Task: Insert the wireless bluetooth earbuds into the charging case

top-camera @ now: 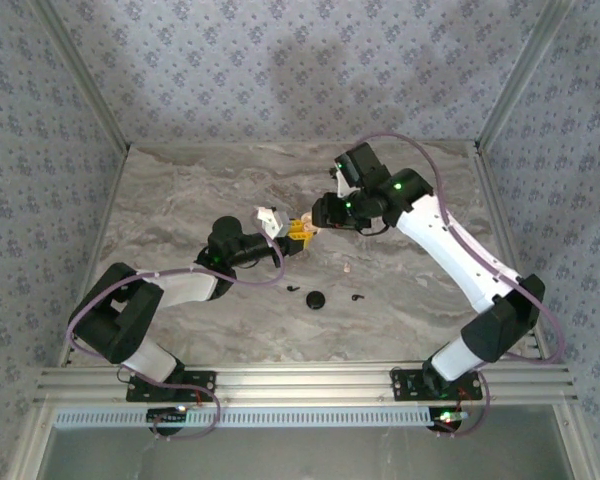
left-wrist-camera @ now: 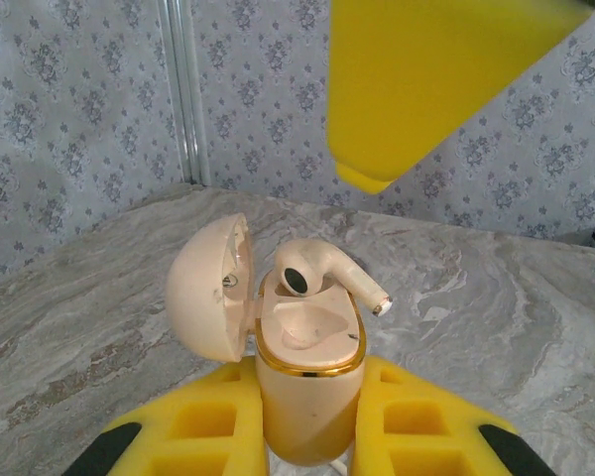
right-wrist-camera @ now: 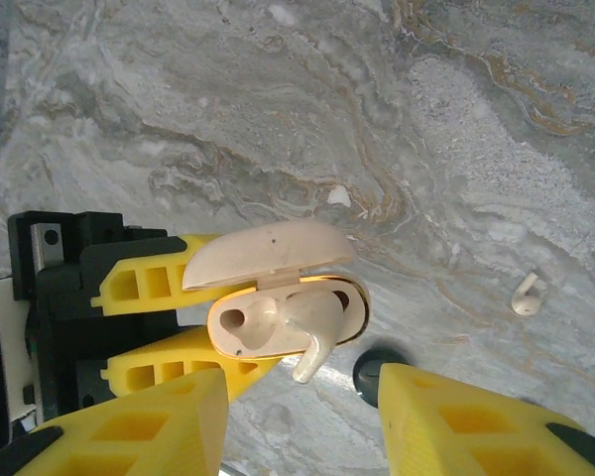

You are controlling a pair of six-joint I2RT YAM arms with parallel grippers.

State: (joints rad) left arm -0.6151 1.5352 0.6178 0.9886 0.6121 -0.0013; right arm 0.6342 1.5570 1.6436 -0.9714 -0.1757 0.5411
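Left gripper (left-wrist-camera: 307, 431): I'm clamped on the charging case (left-wrist-camera: 307, 402).
Right gripper (right-wrist-camera: 302, 402): parted, empty.
Earbud (left-wrist-camera: 315, 270): half-seated, stem slanting toward my right fingers.

Earbud (left-wrist-camera: 319, 270) lies askew atop the open case (left-wrist-camera: 307, 402).

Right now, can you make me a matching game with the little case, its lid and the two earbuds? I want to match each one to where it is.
Things:
1. charging case
2. lid
3. earbud one
4. earbud two

Where or how:
A. lying alone on the marble table
B. swung open to one side
C. pinched in the left gripper
D. resting crooked on the case's opening, stem poking out

Pairs: 1-C, 2-B, 3-D, 4-A
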